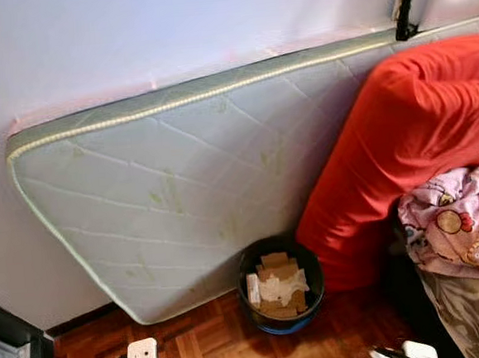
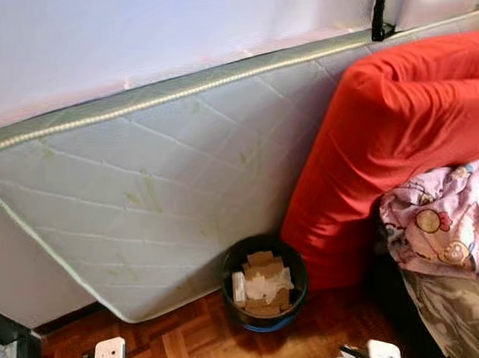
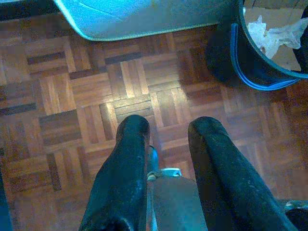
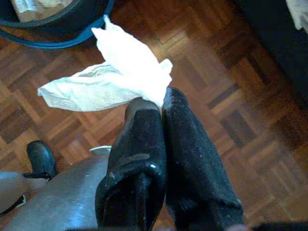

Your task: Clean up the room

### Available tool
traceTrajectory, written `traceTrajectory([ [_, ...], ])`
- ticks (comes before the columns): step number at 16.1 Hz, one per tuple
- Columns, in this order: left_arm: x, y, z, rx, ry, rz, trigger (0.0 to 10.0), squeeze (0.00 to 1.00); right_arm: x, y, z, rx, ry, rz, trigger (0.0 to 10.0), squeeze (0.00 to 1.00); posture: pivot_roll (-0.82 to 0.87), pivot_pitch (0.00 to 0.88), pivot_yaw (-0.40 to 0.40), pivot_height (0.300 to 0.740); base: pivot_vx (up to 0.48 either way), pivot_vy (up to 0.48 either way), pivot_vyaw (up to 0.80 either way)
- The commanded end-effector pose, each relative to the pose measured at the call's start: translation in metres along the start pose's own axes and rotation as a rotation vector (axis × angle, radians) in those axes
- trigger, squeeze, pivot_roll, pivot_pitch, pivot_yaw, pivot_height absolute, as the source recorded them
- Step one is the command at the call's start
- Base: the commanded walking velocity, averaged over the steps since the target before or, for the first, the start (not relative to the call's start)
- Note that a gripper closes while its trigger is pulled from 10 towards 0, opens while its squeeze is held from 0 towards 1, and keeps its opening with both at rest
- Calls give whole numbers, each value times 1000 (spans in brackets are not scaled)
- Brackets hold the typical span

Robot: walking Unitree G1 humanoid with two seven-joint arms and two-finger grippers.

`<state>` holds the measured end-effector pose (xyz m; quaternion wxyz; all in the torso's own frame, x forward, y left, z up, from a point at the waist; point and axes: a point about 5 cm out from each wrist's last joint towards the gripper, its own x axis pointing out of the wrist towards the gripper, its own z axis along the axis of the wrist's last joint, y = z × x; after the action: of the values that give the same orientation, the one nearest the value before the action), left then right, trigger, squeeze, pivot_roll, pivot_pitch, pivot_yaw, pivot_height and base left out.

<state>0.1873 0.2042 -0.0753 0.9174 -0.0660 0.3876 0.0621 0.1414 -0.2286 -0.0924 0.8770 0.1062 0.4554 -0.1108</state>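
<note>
Left eye view, swept left to right: mattress [image 1: 166, 193] propped against the wall across the upper left and centre, black bin [image 1: 280, 285] at lower centre holding cardboard and paper, red cover [image 1: 402, 141] at right, patterned blanket [image 1: 463, 224] at far right edge.

Left wrist view: left gripper [image 3: 168, 130] with fingers apart and nothing between them, above bare wood floor [image 3: 72, 96], bin rim at upper right of that frame.

Right wrist view: right gripper [image 4: 161, 103] pinched together on a crumpled white tissue [image 4: 115, 79], bin edge at upper left of that frame, so not yet over the opening.

Likely trouble: thin pinch at one corner, so slipping free onto the floor; letting go short of the rim, landing beside the bin; knocking the light bin over.
</note>
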Motion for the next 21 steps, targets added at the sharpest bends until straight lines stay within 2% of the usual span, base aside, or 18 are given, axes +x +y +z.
traceTrajectory([
  [1, -1, 3, -4, 4, 10, 11, 10000, 0, -1, 2, -4, 8, 2, 12, 10000, 0, 24, 61, -19, 740, 289, 0, 0],
  [5, -1, 3, -4, 2, 10, 12, 10000, 0, -1, 5, -5, -3, 0, 24, 10000, 0, 23, 61, -21, 740, 286, 0, 0],
  [7, -1, 2, -3, 2, 9, 11, 10000, 0, 2, 18, -1, -28, -7, 52, 10000, 0, 22, 60, -21, 740, 287, 0, 0],
  [9, -1, 1, -3, 1, 8, 10, 10000, 0, 3, 22, 1, -38, -18, 72, 10000, 0, 22, 60, -21, 740, 285, 0, 0],
  [14, -1, 1, -3, 2, 6, 9, 10000, 0, 1, 13, -1, -36, -23, 89, 10000, 0, 23, 60, -21, 740, 286, 0, 800],
  [15, -1, 1, -2, 2, 0, 8, 10000, 0, 2, 24, -1, -42, -21, 113, 10000, 0, 22, 61, -20, 740, 0, 0, 0],
  [18, 1, -2, 5, 6, -31, -4, 10000, 0, 8, 68, 8, -93, -43, 202, 10000, 0, 21, 63, -19, 740, 0, 0, 0],
  [21, 2, -5, 9, 6, -39, -11, 10000, 0, 9, 84, 12, -99, -46, 213, 10000, 0, 22, 62, -19, 740, 0, 0, 0],
])
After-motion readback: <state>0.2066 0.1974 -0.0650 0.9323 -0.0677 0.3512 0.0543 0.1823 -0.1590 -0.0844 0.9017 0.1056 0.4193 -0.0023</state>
